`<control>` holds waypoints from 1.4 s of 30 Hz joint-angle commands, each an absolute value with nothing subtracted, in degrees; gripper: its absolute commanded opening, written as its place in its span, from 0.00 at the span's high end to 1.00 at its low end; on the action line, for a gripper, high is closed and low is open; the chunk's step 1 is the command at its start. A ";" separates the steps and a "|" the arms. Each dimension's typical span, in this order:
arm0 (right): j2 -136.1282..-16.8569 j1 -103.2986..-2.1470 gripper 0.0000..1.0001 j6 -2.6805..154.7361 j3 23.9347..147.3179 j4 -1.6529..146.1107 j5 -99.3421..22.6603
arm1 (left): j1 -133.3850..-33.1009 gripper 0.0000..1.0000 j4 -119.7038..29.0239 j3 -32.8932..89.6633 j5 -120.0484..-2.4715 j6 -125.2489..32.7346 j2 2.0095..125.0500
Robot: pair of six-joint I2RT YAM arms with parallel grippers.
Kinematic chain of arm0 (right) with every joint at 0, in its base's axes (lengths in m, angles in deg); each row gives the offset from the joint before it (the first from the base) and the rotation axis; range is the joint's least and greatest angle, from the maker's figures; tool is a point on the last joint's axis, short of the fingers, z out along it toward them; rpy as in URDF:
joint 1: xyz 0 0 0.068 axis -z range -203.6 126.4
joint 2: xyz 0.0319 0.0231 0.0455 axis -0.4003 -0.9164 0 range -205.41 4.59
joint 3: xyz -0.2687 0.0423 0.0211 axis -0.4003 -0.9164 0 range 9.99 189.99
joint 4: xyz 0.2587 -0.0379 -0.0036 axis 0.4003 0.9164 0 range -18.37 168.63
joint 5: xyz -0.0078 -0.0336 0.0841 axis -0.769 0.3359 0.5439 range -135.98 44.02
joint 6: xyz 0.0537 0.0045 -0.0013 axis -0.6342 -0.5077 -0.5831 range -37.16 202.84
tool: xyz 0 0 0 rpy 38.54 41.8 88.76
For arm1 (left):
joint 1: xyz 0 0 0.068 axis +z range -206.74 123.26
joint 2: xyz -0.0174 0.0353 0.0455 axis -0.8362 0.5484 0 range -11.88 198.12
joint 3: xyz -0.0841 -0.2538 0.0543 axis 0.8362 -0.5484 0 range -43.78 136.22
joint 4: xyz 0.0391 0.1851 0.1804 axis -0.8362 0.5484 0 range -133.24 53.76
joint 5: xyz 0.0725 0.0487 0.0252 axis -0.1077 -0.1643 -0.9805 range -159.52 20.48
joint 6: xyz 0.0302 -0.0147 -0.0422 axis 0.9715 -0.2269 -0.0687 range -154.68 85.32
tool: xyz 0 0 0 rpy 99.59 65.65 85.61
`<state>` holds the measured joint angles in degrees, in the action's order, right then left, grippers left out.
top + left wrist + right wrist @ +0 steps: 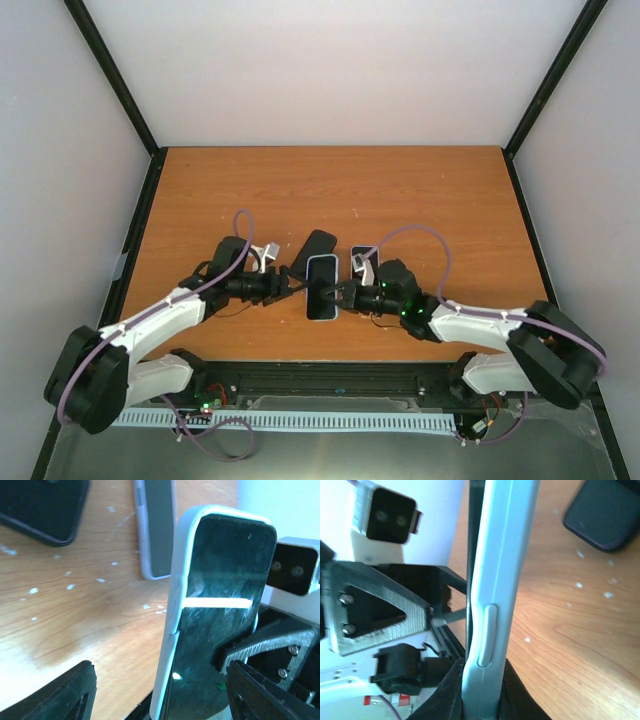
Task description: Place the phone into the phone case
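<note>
A phone with a dark screen (220, 605) sits inside a light blue case (322, 288), raised on its edge off the table between my two grippers. My right gripper (480, 692) is shut on the case's long edge (492, 580), just below its side button; in the top view it (342, 292) is at the case's right side. My left gripper (160, 672) is open, its dark fingers (75, 690) wide apart on either side of the cased phone; in the top view it (297, 286) is at the case's left side. The right gripper's black finger (265, 645) rests against the screen.
A black phone or case (313, 250) lies flat just behind the held one; it also shows in the left wrist view (45, 510) and the right wrist view (605, 515). A grey-rimmed phone (362, 262) lies by the right arm and shows in the left wrist view (157, 530).
</note>
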<state>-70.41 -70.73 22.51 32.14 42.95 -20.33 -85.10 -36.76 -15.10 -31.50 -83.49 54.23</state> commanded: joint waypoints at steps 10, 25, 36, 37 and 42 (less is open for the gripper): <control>-56.68 -69.74 0.97 11.26 30.76 30.45 -25.84 | -84.08 0.30 -60.06 -20.81 -10.33 -93.87 46.96; -61.97 -69.74 0.97 1.36 28.63 18.85 -26.26 | -84.17 0.32 -83.37 -28.09 -8.72 -103.37 49.81; -64.43 -70.35 0.83 1.49 28.17 19.02 -24.12 | -84.17 0.90 -84.58 -27.88 -11.27 -104.58 50.80; -64.21 -70.35 0.76 1.71 27.95 19.52 -23.84 | -84.17 0.93 -83.49 -27.76 -11.90 -104.23 50.60; -62.58 -70.50 0.52 4.20 27.61 25.24 -22.13 | -84.17 1.00 -80.74 -27.61 -14.58 -103.45 50.33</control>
